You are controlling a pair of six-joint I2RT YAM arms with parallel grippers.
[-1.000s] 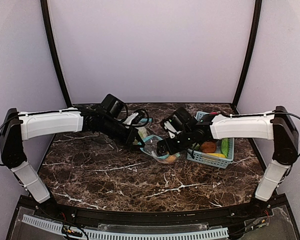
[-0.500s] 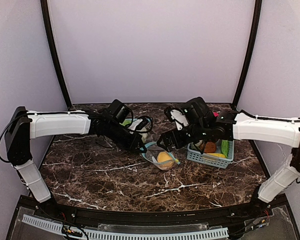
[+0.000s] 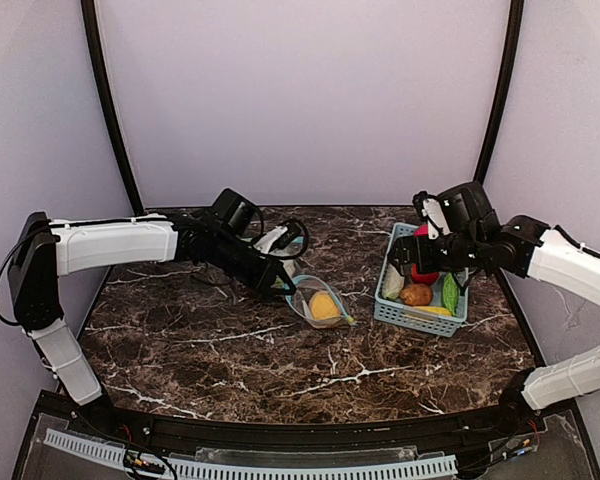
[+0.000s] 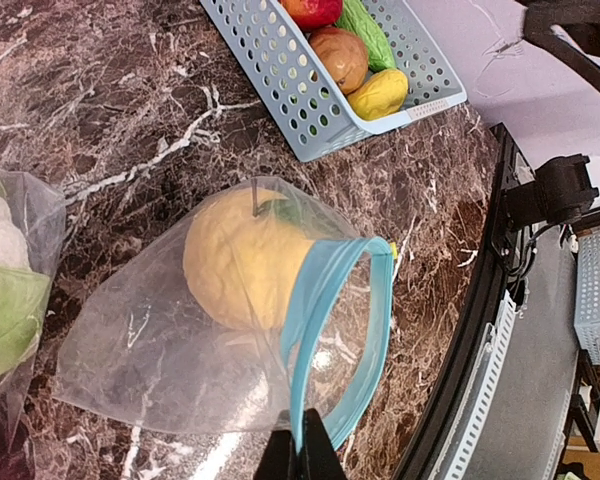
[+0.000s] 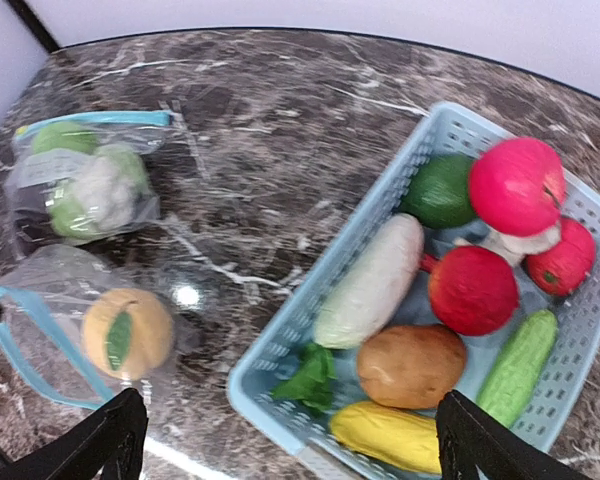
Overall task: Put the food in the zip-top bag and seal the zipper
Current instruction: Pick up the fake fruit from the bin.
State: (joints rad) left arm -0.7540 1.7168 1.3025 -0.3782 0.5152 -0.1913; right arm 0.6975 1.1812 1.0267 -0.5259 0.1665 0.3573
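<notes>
The zip-top bag (image 4: 170, 350) lies open on the marble with a yellow-orange fruit (image 4: 248, 260) inside it. My left gripper (image 4: 305, 448) is shut on its blue zipper rim (image 4: 325, 300), holding the mouth open. From above, the bag (image 3: 323, 305) sits mid-table beside the left gripper (image 3: 280, 283). My right gripper (image 5: 292, 450) is open and empty above the near corner of the light-blue basket (image 5: 280, 340). More food lies in the basket: a white radish (image 5: 370, 285), a potato (image 5: 412, 365), a yellow piece (image 5: 385, 435), a red apple (image 5: 472, 290) and a cucumber (image 5: 515, 365).
A second bag (image 5: 85, 185) with cauliflower and green pieces lies behind the open one, beside the left arm. The basket (image 3: 420, 322) stands at the right of the table. A pink mushroom (image 5: 517, 185) and a dark green fruit (image 5: 440, 190) fill its far end.
My right arm has pulled back from the bag's mouth and swung right over the basket, leaving the yellow-orange fruit in the bag. The left gripper has kept its hold on the zipper rim.
</notes>
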